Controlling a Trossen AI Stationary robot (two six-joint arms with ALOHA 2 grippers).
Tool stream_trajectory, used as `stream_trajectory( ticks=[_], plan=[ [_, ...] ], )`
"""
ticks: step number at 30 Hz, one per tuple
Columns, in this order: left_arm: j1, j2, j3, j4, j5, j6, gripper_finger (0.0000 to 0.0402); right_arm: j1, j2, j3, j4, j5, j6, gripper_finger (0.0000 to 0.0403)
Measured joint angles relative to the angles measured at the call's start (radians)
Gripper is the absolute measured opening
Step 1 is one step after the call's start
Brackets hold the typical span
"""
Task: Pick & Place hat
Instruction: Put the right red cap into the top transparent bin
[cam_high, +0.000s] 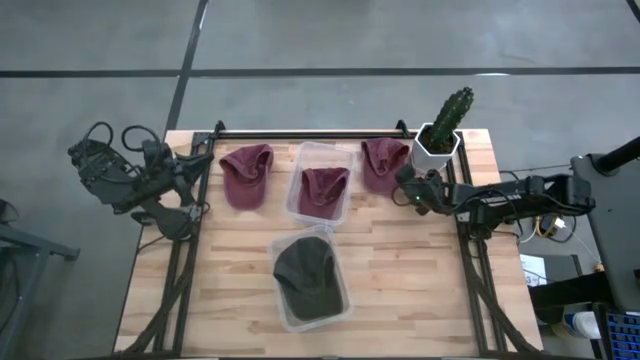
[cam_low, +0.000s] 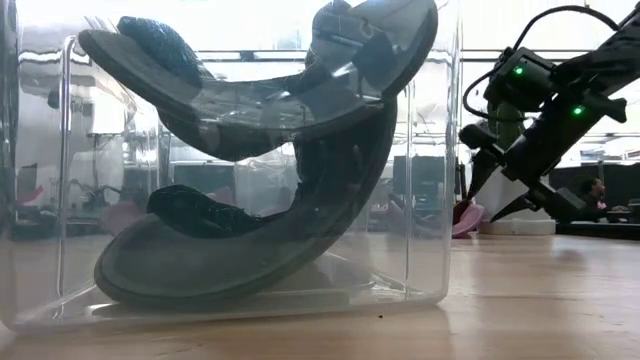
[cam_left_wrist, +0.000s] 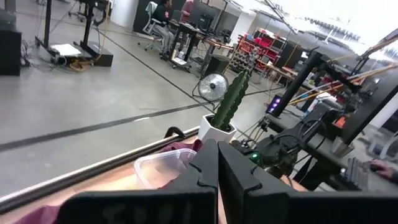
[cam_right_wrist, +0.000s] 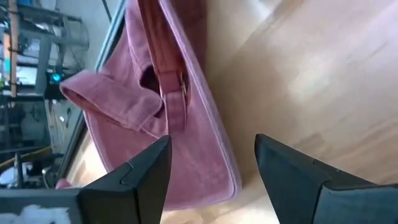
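Three maroon hats lie along the far side of the table: one bare on the wood (cam_high: 246, 175), one inside a clear container (cam_high: 322, 190), and one (cam_high: 382, 163) next to the cactus pot. A dark green hat (cam_high: 308, 278) sits curled in a second clear container (cam_low: 250, 180) nearer the front. My right gripper (cam_high: 405, 190) is open and low by the right maroon hat (cam_right_wrist: 168, 106). That hat's near edge lies between its spread fingers (cam_right_wrist: 211, 180), and I see no touch. My left gripper (cam_left_wrist: 217, 171) is shut and waits at the table's left edge (cam_high: 200, 165).
A cactus in a white pot (cam_high: 445, 130) stands at the far right corner, close behind my right arm. A dark rail (cam_high: 310, 133) runs along the far edge. Bare wood (cam_high: 420, 280) lies to the right of the near container.
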Motion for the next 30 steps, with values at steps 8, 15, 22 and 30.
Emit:
stream_trajectory(
  ticks=[8, 15, 22, 30],
  plan=[
    [0.0, -0.005, 0.0, 0.0, 0.007, -0.031, 0.0003, -0.009, 0.107, 0.031, 0.046, -0.008, 0.069, 0.0224],
    [0.0, -0.006, 0.0, 0.0, 0.007, -0.031, 0.0003, -0.009, 0.23, 0.087, 0.074, -0.012, 0.062, 0.0223],
    [0.0, -0.006, 0.0, 0.024, 0.019, -0.072, 0.0003, -0.024, 0.259, 0.141, 0.079, -0.025, -0.059, 0.0194],
    [0.0, -0.006, 0.011, 0.026, 0.037, -0.101, 0.0003, -0.042, 0.175, 0.13, 0.076, -0.027, -0.153, 0.004]
  ],
)
